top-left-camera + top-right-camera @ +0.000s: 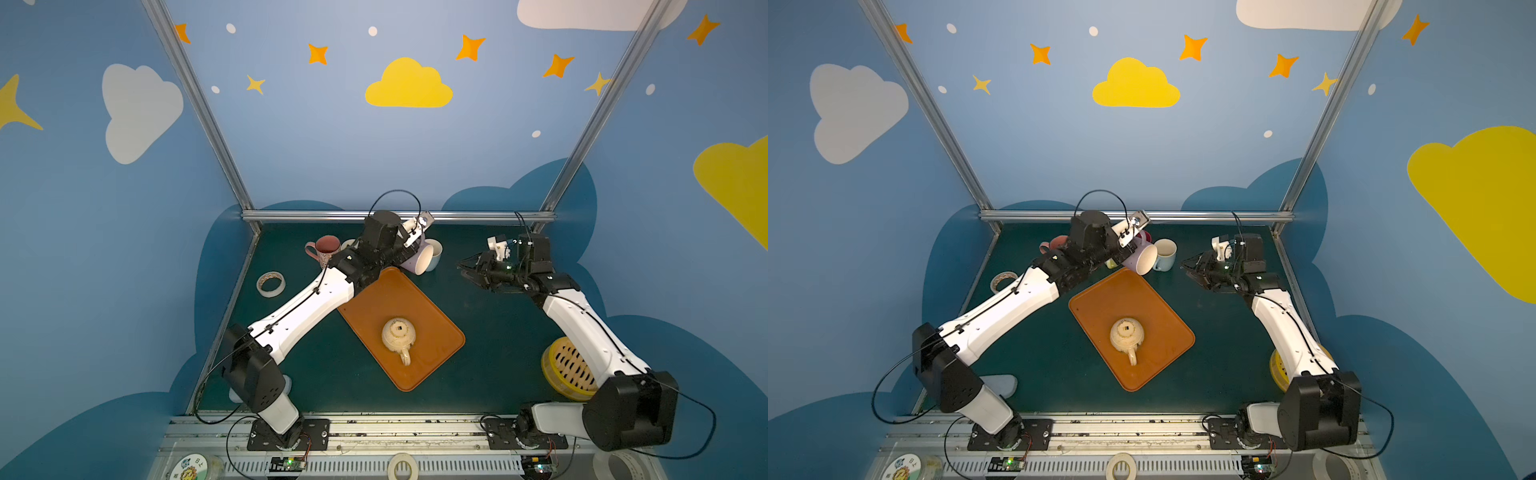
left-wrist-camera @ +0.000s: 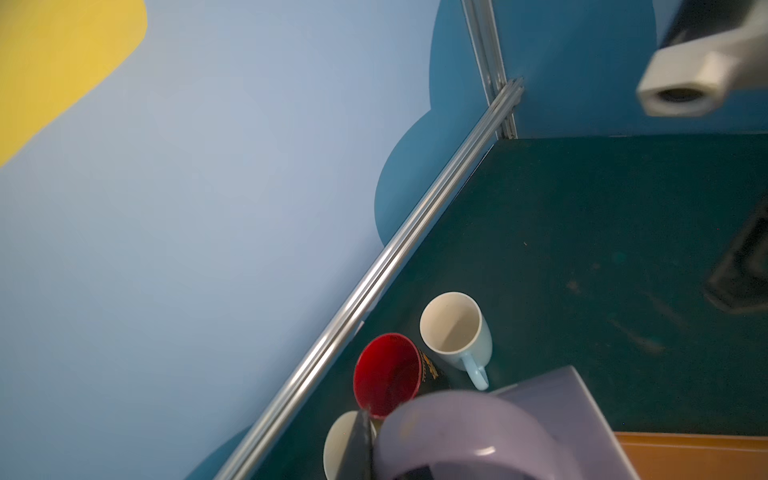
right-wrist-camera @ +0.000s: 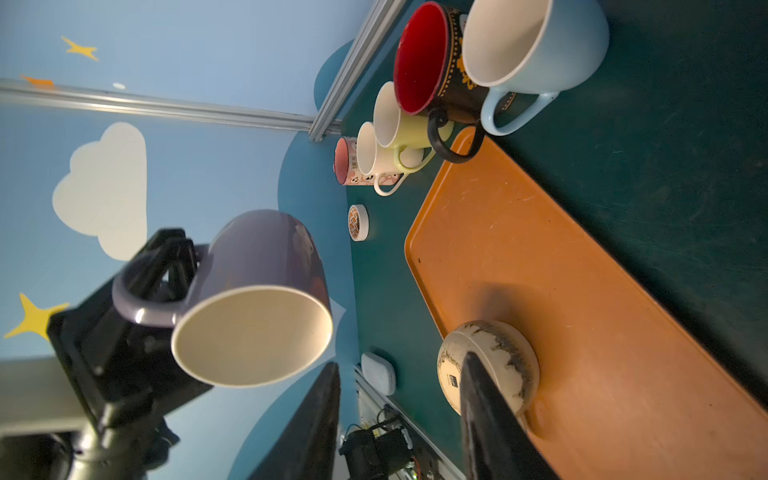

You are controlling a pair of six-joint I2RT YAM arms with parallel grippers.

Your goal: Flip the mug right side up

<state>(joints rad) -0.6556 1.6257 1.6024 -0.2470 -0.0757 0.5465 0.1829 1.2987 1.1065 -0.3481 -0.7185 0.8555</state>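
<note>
Mid-flip, the left gripper point(image 3: 172, 264), clamped on the handle, holds the purple mug point(image 1: 417, 258) sideways above the orange tray's point(image 1: 440, 332) 12 o'clock corner, with the right gripper point(image 1: 467, 270) part-open and empty at its 3 o'clock, so next probably comes 1 quarter-roll upright, then set-down.

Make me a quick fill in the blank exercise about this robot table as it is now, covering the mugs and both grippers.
The left gripper grips the purple mug by its ____.
The cream mug stands upside down on the ____ tray.
The right gripper is open and holds ____.
The black mug is ____ inside.
Missing words: handle; orange; nothing; red.
</note>
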